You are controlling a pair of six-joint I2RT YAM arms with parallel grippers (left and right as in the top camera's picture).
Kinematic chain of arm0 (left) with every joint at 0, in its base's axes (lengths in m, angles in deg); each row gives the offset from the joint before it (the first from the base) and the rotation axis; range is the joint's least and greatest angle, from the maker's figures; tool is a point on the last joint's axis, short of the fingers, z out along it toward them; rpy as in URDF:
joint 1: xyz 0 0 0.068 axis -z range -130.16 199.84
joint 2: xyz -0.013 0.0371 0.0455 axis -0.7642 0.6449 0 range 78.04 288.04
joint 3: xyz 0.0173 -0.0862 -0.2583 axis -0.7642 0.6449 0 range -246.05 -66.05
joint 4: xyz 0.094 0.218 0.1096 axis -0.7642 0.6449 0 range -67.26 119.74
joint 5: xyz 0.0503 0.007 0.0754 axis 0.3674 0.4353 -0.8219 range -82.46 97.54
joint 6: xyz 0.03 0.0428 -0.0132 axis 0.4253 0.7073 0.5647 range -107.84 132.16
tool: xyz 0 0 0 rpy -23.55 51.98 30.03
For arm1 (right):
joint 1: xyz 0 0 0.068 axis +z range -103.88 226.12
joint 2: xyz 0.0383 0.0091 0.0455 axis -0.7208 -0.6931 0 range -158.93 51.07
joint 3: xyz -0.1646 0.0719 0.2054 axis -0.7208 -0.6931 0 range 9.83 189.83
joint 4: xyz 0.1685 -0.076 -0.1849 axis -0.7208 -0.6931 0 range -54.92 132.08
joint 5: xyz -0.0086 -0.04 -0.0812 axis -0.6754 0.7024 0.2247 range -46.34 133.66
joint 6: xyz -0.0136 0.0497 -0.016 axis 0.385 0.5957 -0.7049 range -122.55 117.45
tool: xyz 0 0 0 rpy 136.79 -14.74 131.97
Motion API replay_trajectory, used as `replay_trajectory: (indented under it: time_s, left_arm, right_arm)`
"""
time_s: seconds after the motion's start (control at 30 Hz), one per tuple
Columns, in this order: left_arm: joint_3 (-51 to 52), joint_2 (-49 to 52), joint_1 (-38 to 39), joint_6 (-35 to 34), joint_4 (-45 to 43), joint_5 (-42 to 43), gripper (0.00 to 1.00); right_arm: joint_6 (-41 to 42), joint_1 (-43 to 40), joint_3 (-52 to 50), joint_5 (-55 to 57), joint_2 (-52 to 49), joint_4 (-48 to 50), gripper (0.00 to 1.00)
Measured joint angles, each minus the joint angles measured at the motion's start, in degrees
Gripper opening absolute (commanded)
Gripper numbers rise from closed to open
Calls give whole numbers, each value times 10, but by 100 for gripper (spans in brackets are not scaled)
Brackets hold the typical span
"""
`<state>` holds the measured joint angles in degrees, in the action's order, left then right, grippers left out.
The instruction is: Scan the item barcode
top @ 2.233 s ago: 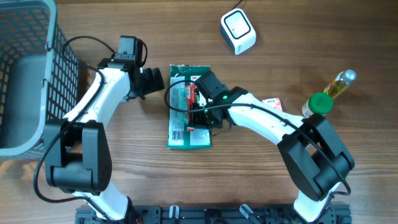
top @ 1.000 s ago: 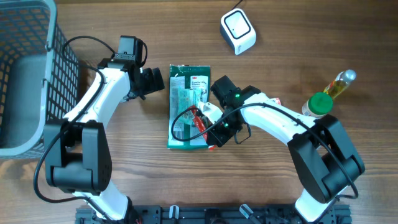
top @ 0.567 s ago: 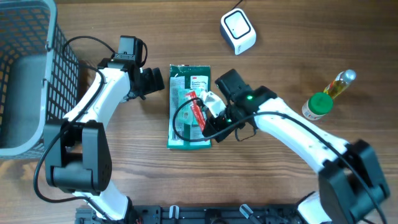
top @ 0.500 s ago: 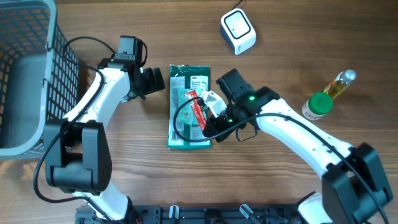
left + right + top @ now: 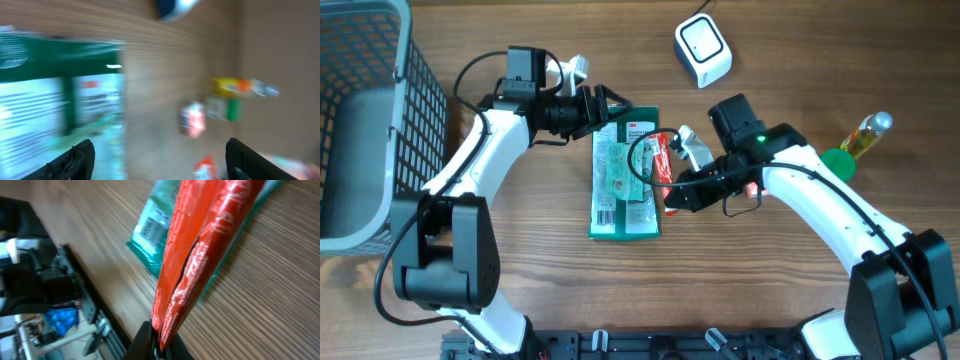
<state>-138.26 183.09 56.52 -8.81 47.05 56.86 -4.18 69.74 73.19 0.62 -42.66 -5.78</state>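
The right gripper (image 5: 158, 349), pinching the red packet (image 5: 663, 170), has lifted it off the green pack (image 5: 620, 200) toward frame centre, nearer the scanner (image 5: 703, 50) at upper middle. The left gripper (image 5: 608, 108), spread wide, has swung over the pack's top edge. A handover to the left gripper likely comes next.

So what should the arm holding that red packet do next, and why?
Probably hold the red packet out for the left gripper to take. The right gripper is shut on the packet's end and holds it above the green package. The scanner sits well apart from the packet, so its barcode likely can't be read from here.
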Motion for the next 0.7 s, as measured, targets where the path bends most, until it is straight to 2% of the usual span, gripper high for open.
replay_trajectory:
  time_s: [0.17, 0.23, 0.53, 0.7]
  left_arm:
    - [0, 0, 0, 3, -23, 188, 57]
    - [0, 0, 0, 5, -24, 226, 51]
    - [0, 0, 2, 5, -31, 310, 49]
    - [0, 0, 16, 5, -47, 318, 35]
  right_arm:
    - [-18, -6, 0, -110, 0, 57, 4]
    - [-21, -6, 0, -146, 0, 84, 4]
    - [31, -6, 0, -191, 0, 170, 4]
    - [62, -6, 0, -195, 0, 201, 4]
